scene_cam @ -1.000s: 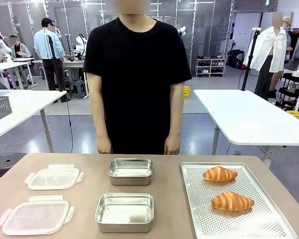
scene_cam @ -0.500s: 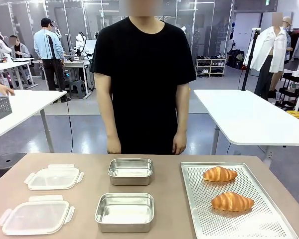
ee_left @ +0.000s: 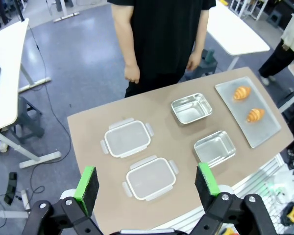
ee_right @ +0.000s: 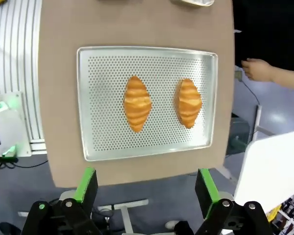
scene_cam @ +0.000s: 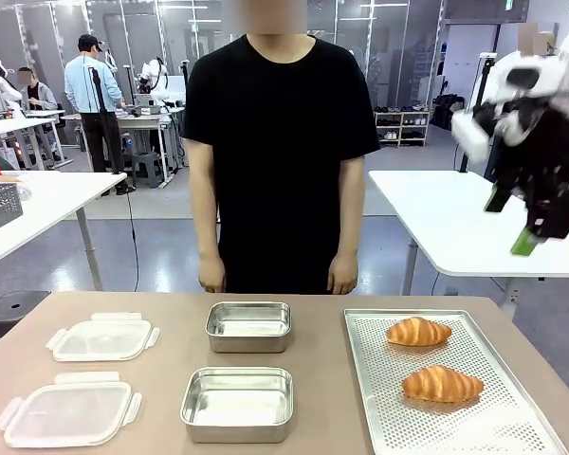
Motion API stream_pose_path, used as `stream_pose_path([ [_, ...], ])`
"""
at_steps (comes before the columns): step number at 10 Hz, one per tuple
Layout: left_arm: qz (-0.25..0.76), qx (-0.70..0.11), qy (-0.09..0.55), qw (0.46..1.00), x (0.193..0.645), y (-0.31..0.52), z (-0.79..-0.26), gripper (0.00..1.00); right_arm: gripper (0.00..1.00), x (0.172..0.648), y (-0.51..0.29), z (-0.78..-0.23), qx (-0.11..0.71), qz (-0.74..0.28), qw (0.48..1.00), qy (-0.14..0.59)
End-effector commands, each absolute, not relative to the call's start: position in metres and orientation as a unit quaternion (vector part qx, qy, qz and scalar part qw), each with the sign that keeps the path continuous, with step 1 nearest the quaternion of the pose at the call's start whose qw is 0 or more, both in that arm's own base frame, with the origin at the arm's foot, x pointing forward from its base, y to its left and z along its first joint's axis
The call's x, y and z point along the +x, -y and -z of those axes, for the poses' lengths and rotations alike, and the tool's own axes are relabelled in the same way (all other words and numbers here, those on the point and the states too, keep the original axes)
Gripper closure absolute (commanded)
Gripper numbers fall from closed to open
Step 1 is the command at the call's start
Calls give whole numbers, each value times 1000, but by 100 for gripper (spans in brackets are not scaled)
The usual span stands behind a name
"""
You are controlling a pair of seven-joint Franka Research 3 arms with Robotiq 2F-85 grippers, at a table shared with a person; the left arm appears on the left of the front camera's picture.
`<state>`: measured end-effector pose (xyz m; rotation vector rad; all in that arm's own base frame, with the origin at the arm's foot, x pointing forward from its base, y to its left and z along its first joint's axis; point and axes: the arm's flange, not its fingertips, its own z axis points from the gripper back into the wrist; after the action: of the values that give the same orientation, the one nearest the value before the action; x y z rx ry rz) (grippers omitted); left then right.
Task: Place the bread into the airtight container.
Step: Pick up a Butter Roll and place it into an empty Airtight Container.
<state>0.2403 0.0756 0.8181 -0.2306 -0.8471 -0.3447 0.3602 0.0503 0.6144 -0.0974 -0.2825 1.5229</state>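
At upper right, the right gripper [scene_cam: 512, 224] hangs released over the tray [scene_cam: 387, 400] of bread [scene_cam: 418, 331]. The left gripper [ee_left: 146, 182] gapes too.

Golden-brown, banded with paler ridges: far bread [scene_cam: 418, 331] and near bread [scene_cam: 442, 384], right. Silver, dotted with fine holes: tray [scene_cam: 512, 422]. Shiny steel: far container [scene_cam: 249, 339], near container [scene_cam: 237, 431]. Frosted clear: far lid [scene_cam: 102, 338], near lid [scene_cam: 68, 413], left. Tan: table [scene_cam: 322, 379]. Green pads [ee_right: 88, 185] on black right gripper [ee_right: 146, 183].

croissants [scene_cam: 418, 331]: two, golden, lying on perforated tray [scene_cam: 512, 427] | steel containers [scene_cam: 237, 404]: two, lidless, empty, left of tray
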Motion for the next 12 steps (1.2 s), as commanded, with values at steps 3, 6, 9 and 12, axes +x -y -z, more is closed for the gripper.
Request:
stream_pose_path([
  [3, 169, -112, 410, 889, 239, -75, -821, 0, 0, 375, -61, -518, -74, -688, 708, 141],
  [6, 169, -112, 410, 889, 239, -75, -821, 0, 0, 388, -59, -470, -47, -673, 730, 107],
  [9, 169, -112, 410, 889, 239, -75, -821, 0, 0, 405, -60, -433, -49, -674, 731, 95],
  [12, 169, -112, 410, 889, 239, -75, -821, 0, 0, 409, -66, -403, -29, -687, 721, 87],
])
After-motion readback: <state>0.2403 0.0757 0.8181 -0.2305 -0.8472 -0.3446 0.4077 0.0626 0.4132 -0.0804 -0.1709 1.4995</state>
